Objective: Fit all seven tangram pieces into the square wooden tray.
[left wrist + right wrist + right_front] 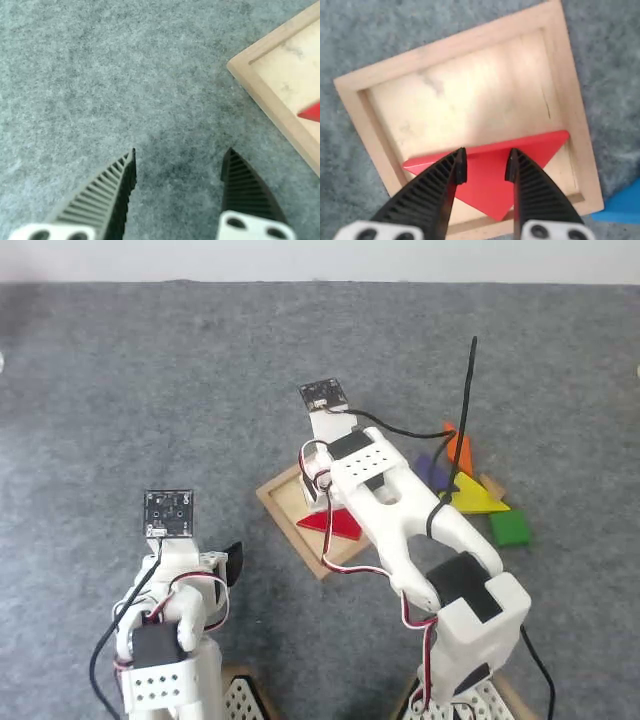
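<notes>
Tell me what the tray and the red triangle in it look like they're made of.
Tray: pale wood, probably unfinished; faint grain and smudges show. Red triangle: likely painted wood, its colour flat and opaque, though plastic is possible.

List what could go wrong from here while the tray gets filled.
1. The red triangle lies with one corner right at the rim of the tray; it may ride up on the rim and not sit flat.
2. The right hand stands open, close over that triangle, and could nudge it when it lifts.
3. The yellow triangle, green piece and orange piece lie crowded together, so picking one may shift the others.
</notes>
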